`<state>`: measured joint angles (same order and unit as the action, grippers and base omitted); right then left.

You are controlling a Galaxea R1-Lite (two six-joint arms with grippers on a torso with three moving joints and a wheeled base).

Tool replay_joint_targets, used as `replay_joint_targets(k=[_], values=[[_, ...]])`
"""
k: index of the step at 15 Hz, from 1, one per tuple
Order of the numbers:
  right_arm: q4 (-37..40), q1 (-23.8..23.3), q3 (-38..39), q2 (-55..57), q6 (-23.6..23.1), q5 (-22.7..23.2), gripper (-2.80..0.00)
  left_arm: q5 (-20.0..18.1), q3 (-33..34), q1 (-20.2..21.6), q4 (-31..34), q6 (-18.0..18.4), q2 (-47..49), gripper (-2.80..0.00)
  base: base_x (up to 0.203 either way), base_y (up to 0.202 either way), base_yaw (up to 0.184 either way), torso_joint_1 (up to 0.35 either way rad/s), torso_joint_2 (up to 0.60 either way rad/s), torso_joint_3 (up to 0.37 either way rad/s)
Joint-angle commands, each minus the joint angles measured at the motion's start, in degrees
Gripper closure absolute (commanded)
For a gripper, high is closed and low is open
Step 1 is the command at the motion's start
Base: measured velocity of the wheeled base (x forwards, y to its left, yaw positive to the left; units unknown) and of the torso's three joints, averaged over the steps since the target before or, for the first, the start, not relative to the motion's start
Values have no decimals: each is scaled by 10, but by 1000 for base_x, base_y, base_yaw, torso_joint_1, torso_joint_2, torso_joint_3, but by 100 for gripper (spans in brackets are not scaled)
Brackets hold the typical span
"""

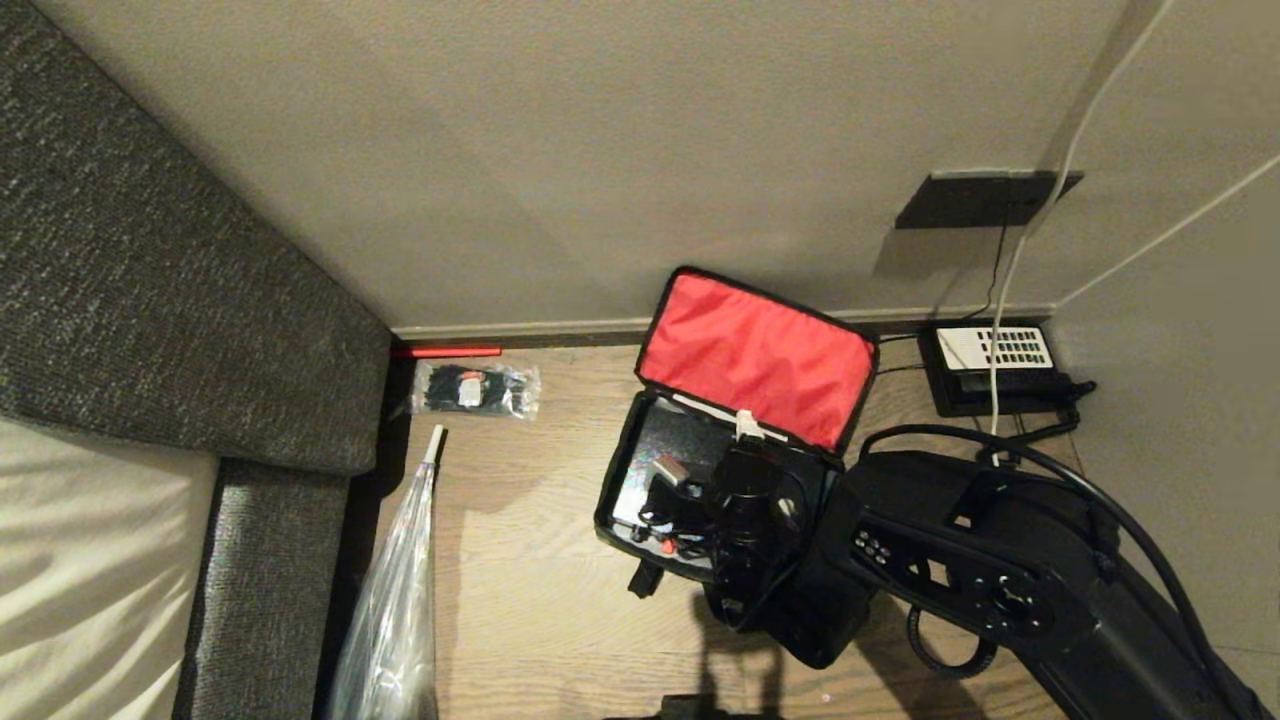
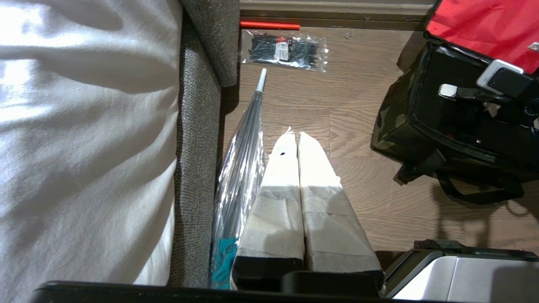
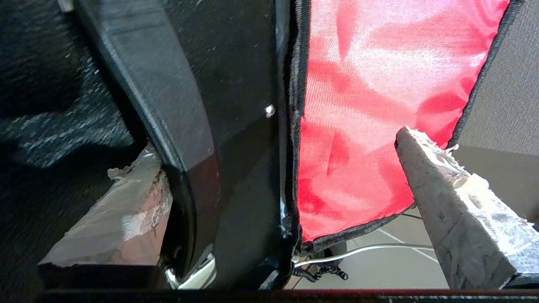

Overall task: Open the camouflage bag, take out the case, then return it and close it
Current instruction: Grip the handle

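The camouflage bag (image 1: 612,500) sits open on the wooden floor, its red-lined lid (image 1: 755,360) leaning back against the wall. Its camouflage side (image 2: 391,130) shows in the left wrist view. My right gripper (image 1: 708,447) reaches down into the bag, open wide. One taped finger (image 3: 118,210) is inside the black interior, the other (image 3: 454,210) on the lid's red lining (image 3: 358,105). A glossy black flat thing (image 3: 189,126), apparently the case, stands between them beside the bag's rear rim. My left gripper (image 2: 294,135) hangs shut over the floor, away from the bag.
A black desk phone (image 1: 990,365) with cords lies by the wall right of the bag. A packet of black cable ties (image 1: 475,390) and a clear folded umbrella (image 1: 395,590) lie left, beside a grey upholstered frame (image 1: 150,300) with white bedding (image 2: 84,126).
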<state>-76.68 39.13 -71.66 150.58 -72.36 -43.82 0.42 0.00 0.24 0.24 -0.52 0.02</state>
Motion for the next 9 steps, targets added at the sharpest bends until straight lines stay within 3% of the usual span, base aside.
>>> replay_joint_targets(k=[1, 9], values=[[-7, -6, -10, 7, -12, 2, -280, 0, 2, 0, 0, 0, -1, 0, 0, 0, 0, 0, 0, 0], [8, -23, -88, 12, -23, 2, -280, 0, 2, 0, 0, 0, -1, 0, 0, 0, 0, 0, 0, 0]])
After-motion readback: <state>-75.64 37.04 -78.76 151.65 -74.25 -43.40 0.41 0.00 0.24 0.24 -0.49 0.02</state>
